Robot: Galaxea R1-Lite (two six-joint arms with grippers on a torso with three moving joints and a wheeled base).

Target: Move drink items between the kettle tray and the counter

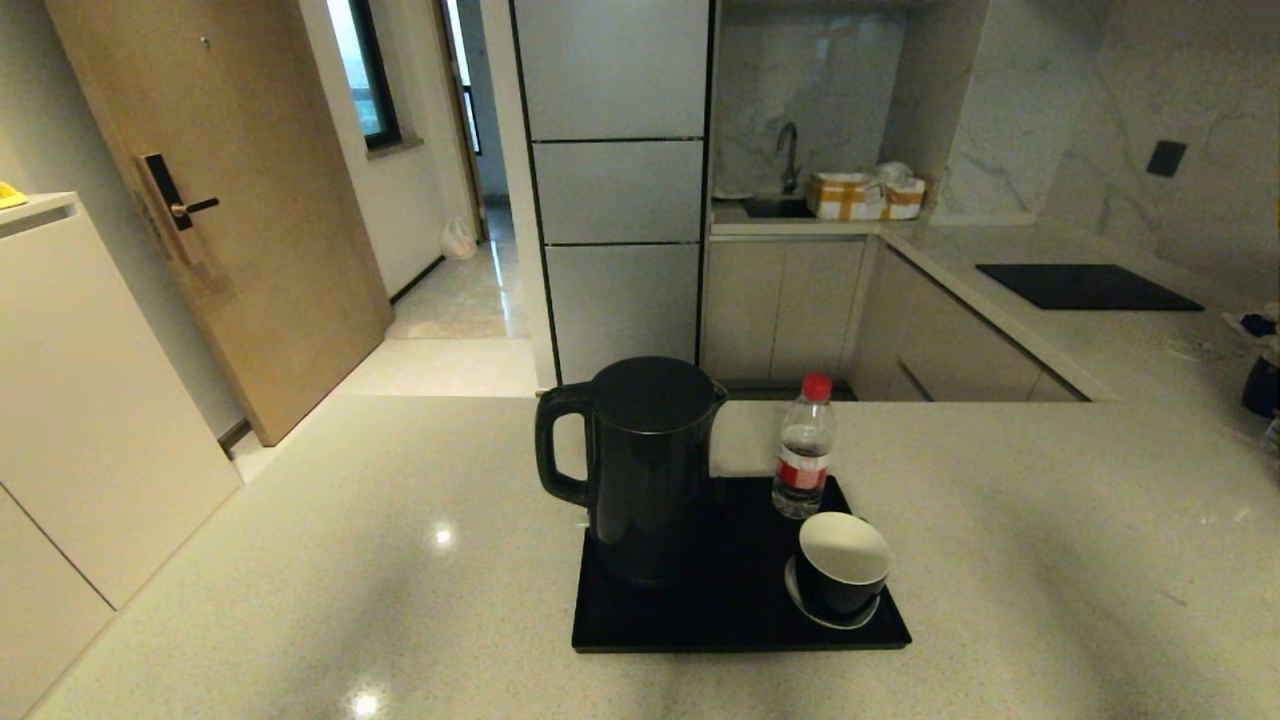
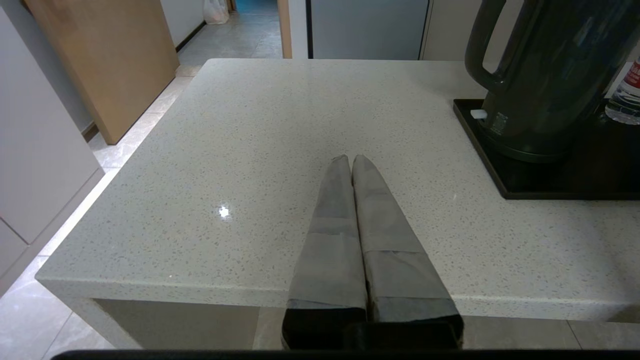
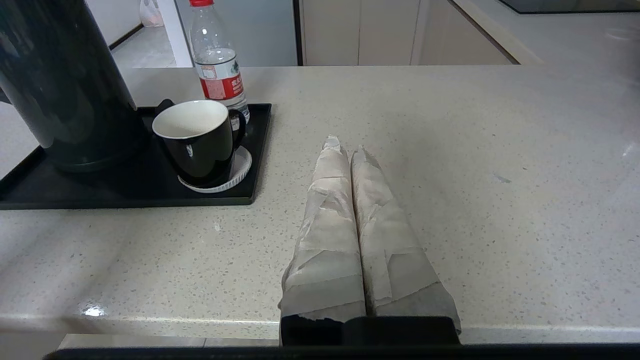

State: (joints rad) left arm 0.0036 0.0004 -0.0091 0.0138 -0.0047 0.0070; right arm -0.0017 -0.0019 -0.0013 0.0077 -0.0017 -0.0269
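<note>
Open table on both flanks, a crowded tray in the middle

The table (image 1: 300, 560) lies bare to the left of the tray (image 1: 700, 620) and to its right, giving wide passage on each side. On the tray, the tall kettle (image 1: 640, 470) blocks the left half, its handle facing left; the bottle (image 1: 803, 460) stands just behind the cup (image 1: 843, 575) on the right, leaving only a narrow gap between them and the kettle.

Bottle (image 3: 218, 60) label — red, printed (too small) — nothing readable.
</note>
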